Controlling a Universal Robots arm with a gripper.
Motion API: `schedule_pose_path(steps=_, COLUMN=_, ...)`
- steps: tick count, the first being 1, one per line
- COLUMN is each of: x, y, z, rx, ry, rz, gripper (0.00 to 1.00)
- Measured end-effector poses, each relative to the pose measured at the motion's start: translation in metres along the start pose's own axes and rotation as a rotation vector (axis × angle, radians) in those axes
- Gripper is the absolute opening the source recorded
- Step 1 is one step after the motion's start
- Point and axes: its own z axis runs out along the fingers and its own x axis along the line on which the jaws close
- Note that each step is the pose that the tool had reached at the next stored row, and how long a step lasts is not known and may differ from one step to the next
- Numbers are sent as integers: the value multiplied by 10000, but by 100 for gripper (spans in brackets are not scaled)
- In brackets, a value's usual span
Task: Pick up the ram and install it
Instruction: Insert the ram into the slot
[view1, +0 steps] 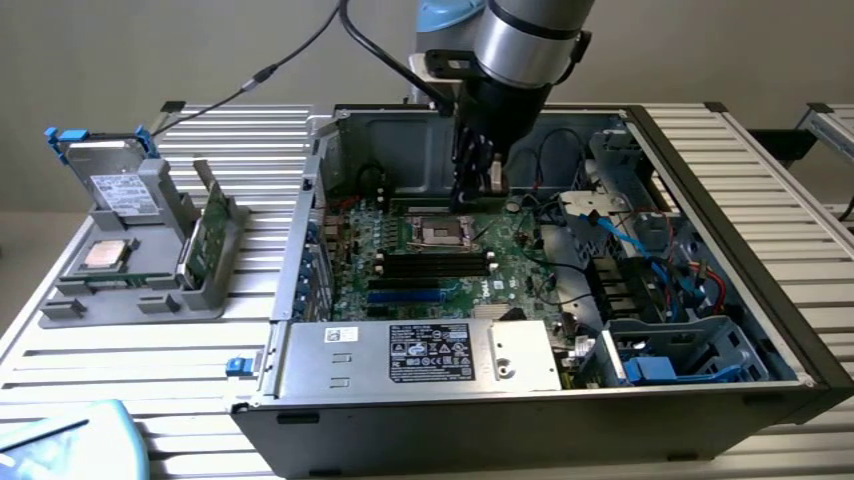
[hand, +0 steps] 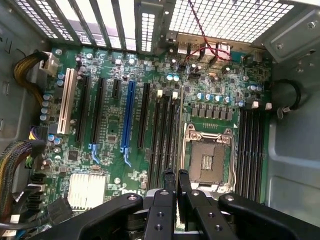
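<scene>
Apparently little is done yet: the gripper (view1: 470, 200) hangs inside the computer case (view1: 534, 435) over the motherboard (hand: 115, 150), its jaws almost shut with nothing plainly between them. What looks like the ram (view1: 198, 238) stands upright in the grey rack (view1: 127, 300) at the exterior view's left. The memory slots (hand: 165, 135) look empty.

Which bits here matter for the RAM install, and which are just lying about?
Job: gripper, jaws shut, above the motherboard; black memory slots by the empty CPU socket; green board in the grey holder, possibly the ram.
Lying about: hard drive, processor chip, power supply, cables.
</scene>
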Motion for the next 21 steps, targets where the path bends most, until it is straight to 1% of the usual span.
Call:
schedule_pose_path(steps=3, x=-5, y=19, z=59, rx=10, ry=-9, rz=108, gripper=14)
schedule_pose_path(steps=8, x=4, y=1, z=144, rx=30, ry=-15, rz=211, gripper=14)
schedule_pose_path(steps=17, x=27, y=-24, z=302, rx=31, ry=-11, rz=214, gripper=14)
schedule_pose_path(steps=19, x=36, y=-27, z=323, rx=30, ry=18, rz=218, gripper=14)
schedule_pose_path(steps=21, x=42, y=-30, z=342, rx=25, ry=67, rz=225, gripper=14)
